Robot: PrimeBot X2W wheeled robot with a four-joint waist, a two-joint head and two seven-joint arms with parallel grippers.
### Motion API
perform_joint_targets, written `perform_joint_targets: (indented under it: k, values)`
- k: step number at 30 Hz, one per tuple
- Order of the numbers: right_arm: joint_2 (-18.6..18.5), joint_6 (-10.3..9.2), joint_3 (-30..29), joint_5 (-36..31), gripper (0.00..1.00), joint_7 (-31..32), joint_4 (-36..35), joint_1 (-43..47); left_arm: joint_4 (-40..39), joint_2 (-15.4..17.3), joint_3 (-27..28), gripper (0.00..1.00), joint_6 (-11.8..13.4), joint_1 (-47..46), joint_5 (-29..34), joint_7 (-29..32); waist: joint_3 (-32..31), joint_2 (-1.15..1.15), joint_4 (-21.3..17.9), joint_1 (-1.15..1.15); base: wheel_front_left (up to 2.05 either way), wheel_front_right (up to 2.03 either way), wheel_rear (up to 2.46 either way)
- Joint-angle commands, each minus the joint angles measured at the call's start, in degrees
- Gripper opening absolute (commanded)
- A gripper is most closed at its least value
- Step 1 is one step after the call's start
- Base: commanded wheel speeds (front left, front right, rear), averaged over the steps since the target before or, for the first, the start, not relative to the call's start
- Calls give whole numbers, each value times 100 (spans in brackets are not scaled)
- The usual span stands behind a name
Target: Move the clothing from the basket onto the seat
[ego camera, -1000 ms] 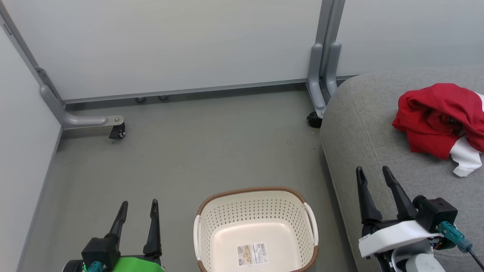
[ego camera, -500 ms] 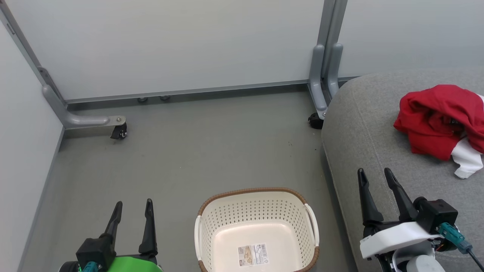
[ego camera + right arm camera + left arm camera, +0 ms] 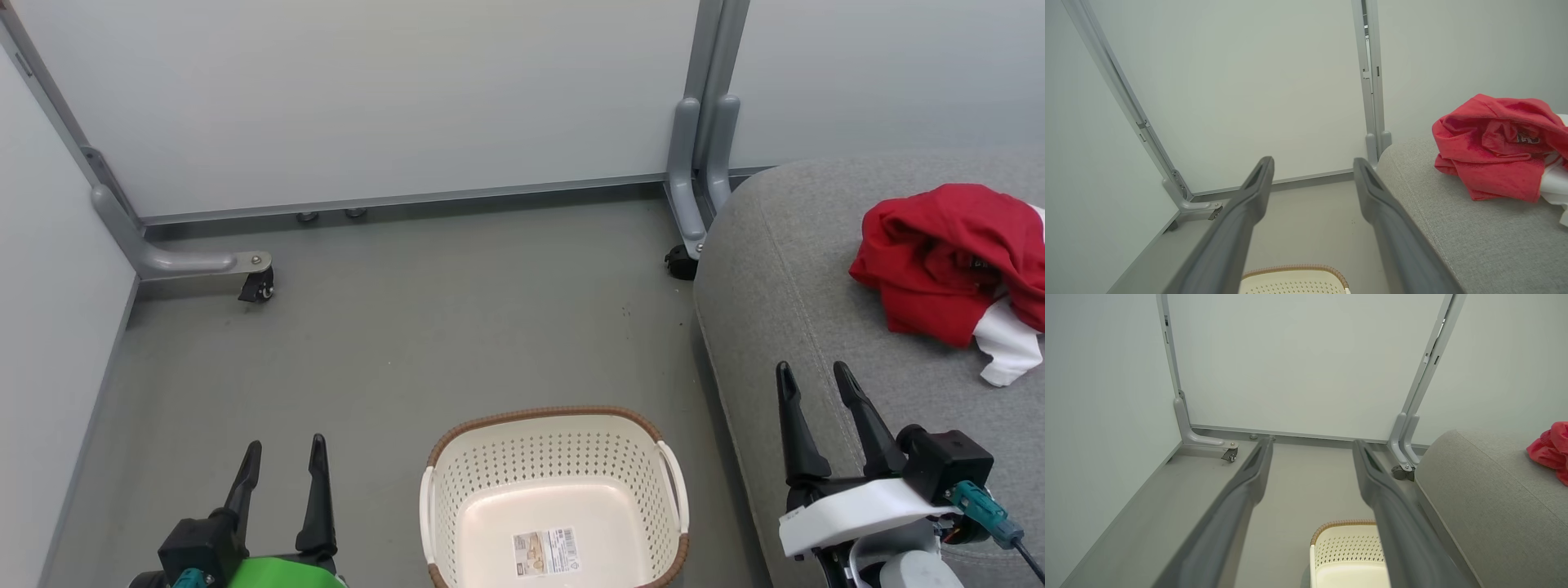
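As each gapes, left claw (image 3: 286, 442), right claw (image 3: 812, 366) level

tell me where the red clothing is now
In the head view the clothing lies bunched on the seat at the far right, beyond the right hand and right of the basket.

A lab test bay: pale partition panels (image 3: 367, 98) on castered feet (image 3: 256, 286), grey floor (image 3: 408, 343).

The basket (image 3: 555, 457) is smooth, perforated cream plastic with a brown woven-look rim. The seat (image 3: 775, 286) is matt grey woven cloth, the clothing (image 3: 922, 253) soft red fabric. The floor (image 3: 408, 343) looks matt.
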Motion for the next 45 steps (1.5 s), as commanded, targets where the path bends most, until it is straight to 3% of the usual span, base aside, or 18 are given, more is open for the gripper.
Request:
perform_joint_targets:
  k: [1, 4, 5, 45]
  values:
    - [-4, 0, -3, 16, 100, -1, 9, 47, -8, 9, 41, 100, 35, 90, -37, 0, -5, 0, 1, 0, 0, 0, 0]
    - [0, 0, 14, 74, 100, -1, 36, 48, -22, 9, 63, 100, 48, 106, -47, 0, -17, 0, 7, 0, 0, 0, 0]
    - [9, 0, 9, 66, 0, 0, 44, 2, 10, 0, 36, 0, 23, 5, -23, 3, -16, 0, 6, 0, 0, 0, 0]
    - [24, 0, -414, 3461, 0, 973, 249, -301, 49, 3, 479, 0, -137, -445, -3516, 973, 104, 0, -143, 0, 0, 0, 0]
